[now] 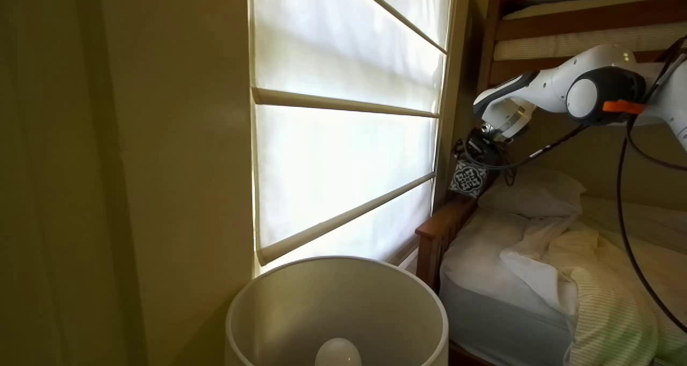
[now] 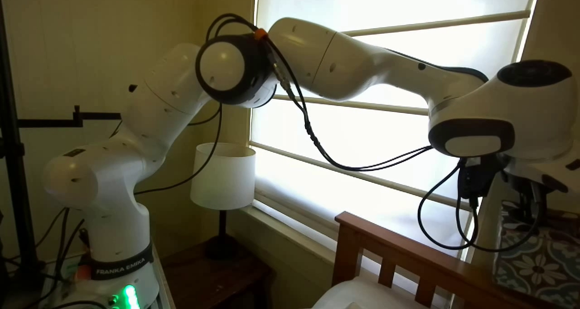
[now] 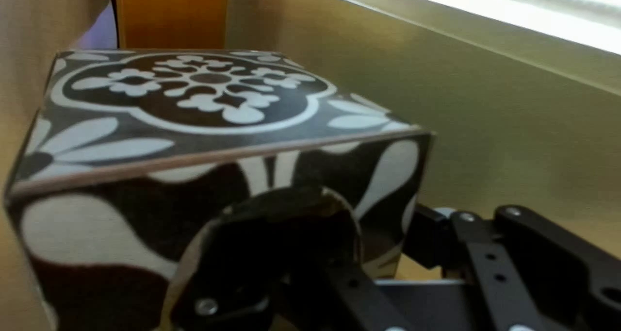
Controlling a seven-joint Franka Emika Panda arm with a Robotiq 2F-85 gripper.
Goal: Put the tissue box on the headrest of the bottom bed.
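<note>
Tissue box [image 3: 165, 112] printed like old floor tiles, and rather handsome from where I stand: one side has a pale, lobed medallion around a flower on a nearly black ground, with petals filling the corners, and in an exterior view I can make out a large pale daisy on another side, greyish-blue and reddish shapes about it. Its edges show as thin brown lines. It is tilted a little, just over the top edge of the headrest [image 1: 445, 219], at the head of the bottom bed [image 1: 494, 301]; whether its underside touches the wood I can't tell. The gripper [image 3: 356, 243] has it pinched by one wall, one finger dipped into the rounded opening of the box, the other outside. Around that finger, the opening looks dark. The lampshade [image 1: 322, 296] is open at the top as well, and looking down into it I see a round white bulb [image 1: 338, 352]. On the bottom bed lie a white pillow [image 1: 531, 193], close to the headrest, and rumpled bedding [image 1: 601, 280], pale yellowish with a faint stripe to it.
</note>
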